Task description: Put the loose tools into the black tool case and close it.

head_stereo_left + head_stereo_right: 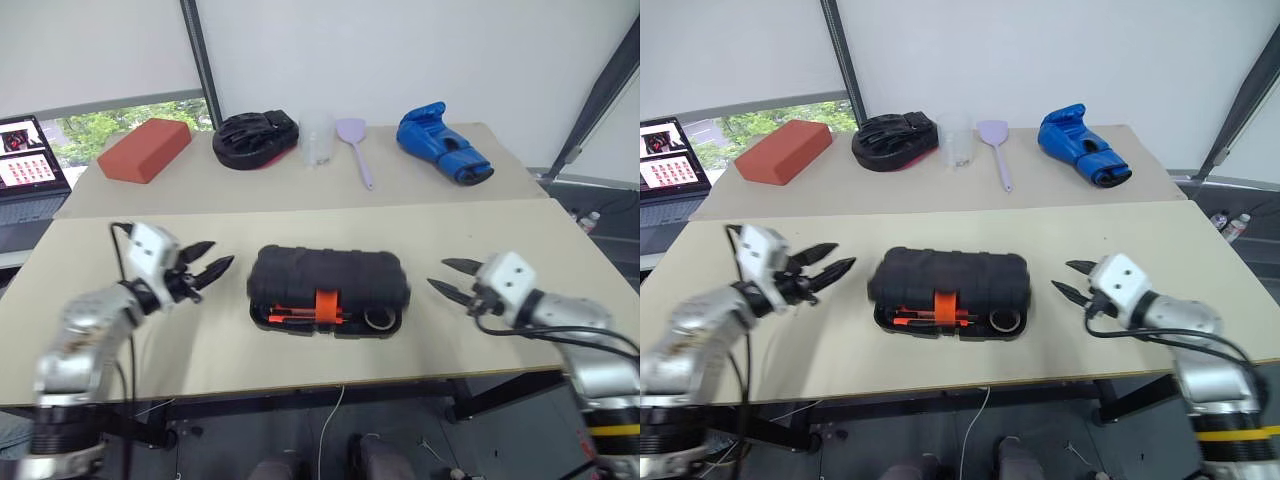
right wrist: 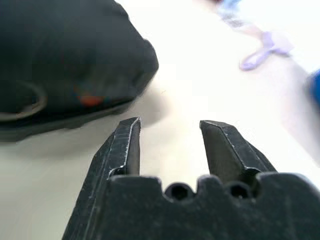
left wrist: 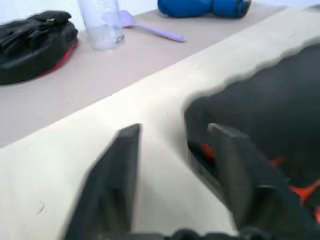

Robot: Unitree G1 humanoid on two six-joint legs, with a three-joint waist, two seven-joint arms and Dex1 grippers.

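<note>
We see tools inside black tool case [image 1: 328, 287] at centre, lid down but gapped; latch remains. Left end effector [image 1: 207, 268] and right end effector [image 1: 447, 277] spread, empty.

**Both arms held low, jaws parted**

L gripper [image 1: 218, 258] is seen at the left, fingers pointed inward and roughly level, jaws apart w/ nothing between them. R gripper [image 1: 447, 276] is seen at the right, pointed inward toward the left one, jaws also parted and empty. Elbows are bent outward; forearms are angled in from the sides. Both grippers are kept well apart.
</note>
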